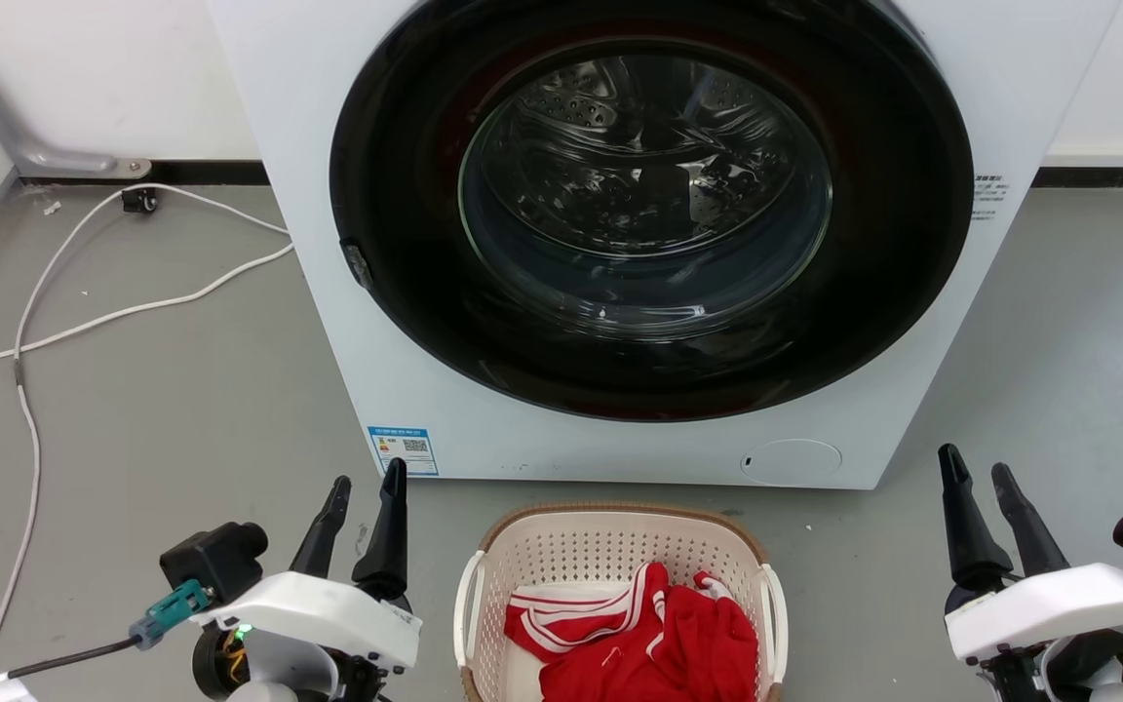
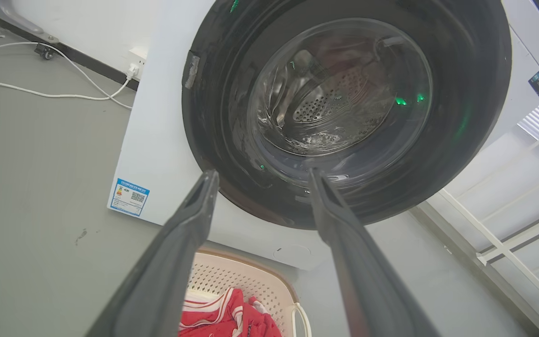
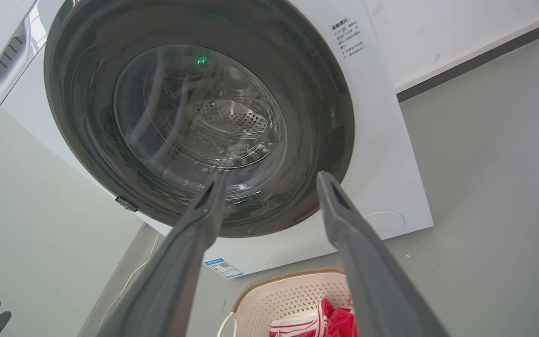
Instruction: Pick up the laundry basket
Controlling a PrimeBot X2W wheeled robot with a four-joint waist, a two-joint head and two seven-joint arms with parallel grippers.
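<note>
in the head view the laundry basket (image 1: 571,551) is sitting on the grey floor (image 1: 181,409) at 6 o'clock, just in front of the white washing machine (image 1: 328,244), which is taking up the middle and 12 o'clock of that view. the basket's brown rim is lying near the machine's lower edge, with a narrow strip of floor between them. a red garment with white stripes (image 1: 659,634) is lying inside the basket, bunched toward its near side. the left claw (image 1: 367,475) is hovering at 8 o'clock, beside the basket and apart from it, fingers pointing toward the machine. the right claw (image 1: 975,462) is hovering at 4 o'clock, well apart from the basket's white side handle. both claws are standing spread and are gripping nothing. in the left wrist view the left claw (image 2: 263,173) is framing the machine's round dark door (image 2: 344,112), and the basket (image 2: 236,276) is showing at 6 o'clock between the fingers. in the right wrist view the right claw (image 3: 270,177) is likewise pointing at the door, with the basket (image 3: 293,290) at 6 o'clock. a white cable (image 1: 84,322) is trailing over the floor at 9 o'clock in the head view, and a blue label (image 1: 404,449) is sitting on the machine's lower corner.
</note>
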